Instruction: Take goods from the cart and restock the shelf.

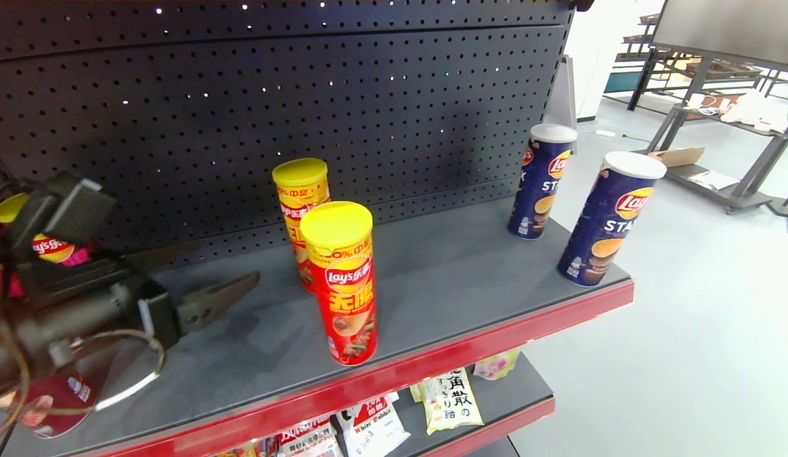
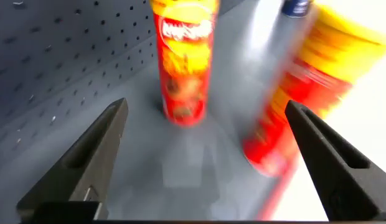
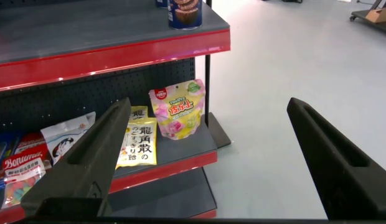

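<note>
Cans up on the shelf, both pincers empty
Left pincer gaped apart left of the near red can and far red can; right pincer was spread apart too, by the lower shelf.

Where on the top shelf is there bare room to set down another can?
The widest bare patch of the shelf lies between the front red can and the two blue cans. A narrower strip lies between the open left pincer and that can. Far left, behind the pincer, is crowded.
</note>
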Available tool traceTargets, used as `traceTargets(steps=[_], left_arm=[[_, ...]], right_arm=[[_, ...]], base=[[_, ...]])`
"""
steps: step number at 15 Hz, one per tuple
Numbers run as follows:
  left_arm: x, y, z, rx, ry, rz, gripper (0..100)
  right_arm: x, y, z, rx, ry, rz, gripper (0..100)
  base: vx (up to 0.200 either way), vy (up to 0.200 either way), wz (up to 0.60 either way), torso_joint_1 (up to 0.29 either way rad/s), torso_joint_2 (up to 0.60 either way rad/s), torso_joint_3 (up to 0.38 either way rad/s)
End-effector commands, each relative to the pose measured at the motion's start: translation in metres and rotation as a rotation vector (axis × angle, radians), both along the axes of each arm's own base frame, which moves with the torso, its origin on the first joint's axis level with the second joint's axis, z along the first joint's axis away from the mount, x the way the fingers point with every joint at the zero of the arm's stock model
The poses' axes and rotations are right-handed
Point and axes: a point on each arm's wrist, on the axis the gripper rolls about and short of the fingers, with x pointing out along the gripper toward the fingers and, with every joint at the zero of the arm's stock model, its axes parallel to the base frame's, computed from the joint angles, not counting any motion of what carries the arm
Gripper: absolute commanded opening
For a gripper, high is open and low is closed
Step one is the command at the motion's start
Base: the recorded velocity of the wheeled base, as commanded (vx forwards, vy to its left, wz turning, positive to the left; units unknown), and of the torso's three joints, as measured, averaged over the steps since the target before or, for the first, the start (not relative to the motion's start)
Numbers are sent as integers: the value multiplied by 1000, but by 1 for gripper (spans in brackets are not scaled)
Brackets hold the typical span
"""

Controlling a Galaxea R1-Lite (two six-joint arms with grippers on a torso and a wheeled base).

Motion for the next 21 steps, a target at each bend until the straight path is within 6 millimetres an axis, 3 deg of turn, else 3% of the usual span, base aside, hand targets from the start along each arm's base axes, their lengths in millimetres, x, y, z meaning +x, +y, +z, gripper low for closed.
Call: traceTargets(steps=[1, 2, 4, 7, 10, 15, 21], left_arm=[[-122, 39, -9, 16, -36, 188, 100], [-138, 44, -9, 40, -5, 277, 100], [-146, 47, -4, 41, -41, 349, 100], [-149, 48, 7, 31, -93, 356, 100], [-152, 49, 9, 59, -123, 353, 100], [-153, 49, 9, 71, -135, 351, 100], [-152, 49, 8, 58, -139, 346, 100]], right_arm=[[0, 0, 0, 0, 1, 1, 100], [0, 0, 0, 0, 1, 1, 100], [0, 0, 0, 0, 3, 1, 100], [0, 0, 0, 0, 1, 1, 100], [0, 0, 0, -3, 3, 2, 100], [0, 0, 0, 0, 1, 4, 100], [0, 0, 0, 1, 1, 4, 100]], base=[[0, 0, 0, 0, 0, 0], [0, 0, 0, 0, 0, 0], [0, 0, 0, 0, 0, 0], [0, 0, 0, 0, 0, 0], [0, 0, 0, 0, 0, 0], [-200, 0, 0, 7, 5, 4], [0, 0, 0, 0, 0, 0]])
